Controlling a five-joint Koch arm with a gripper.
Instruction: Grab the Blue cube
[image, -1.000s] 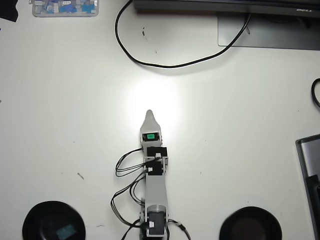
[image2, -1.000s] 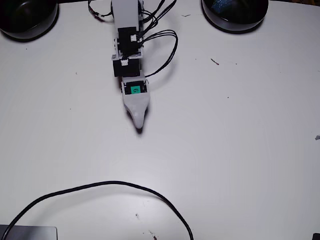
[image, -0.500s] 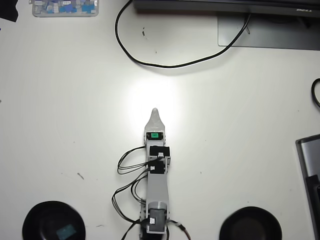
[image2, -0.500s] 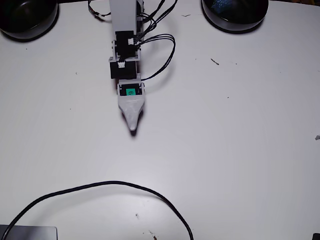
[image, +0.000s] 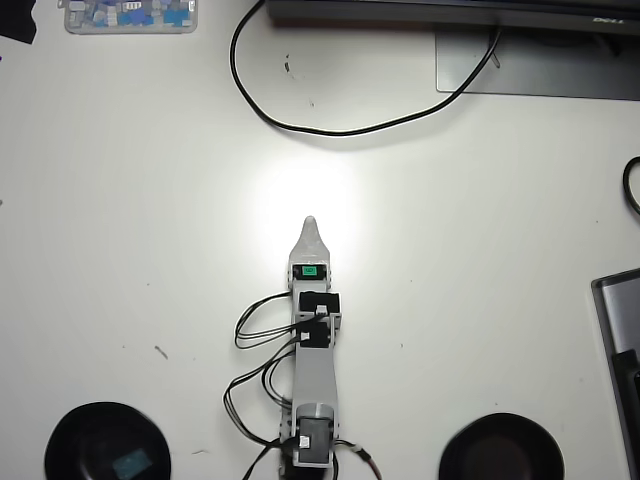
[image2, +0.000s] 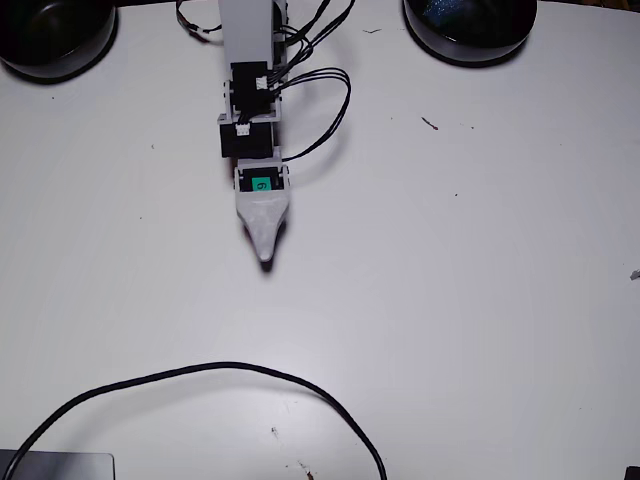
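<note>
One arm, one gripper, two black bowls, one blue cube, one black cable, one clear tray.

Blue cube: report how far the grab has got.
Done: the cube has been grabbed and put in the bowl. The Blue cube lies released in the black bowl at the overhead view's lower left. In hand: the end effector points over bare table, well apart from the bowl; whether it is open is unclear. Left: nothing.
</note>
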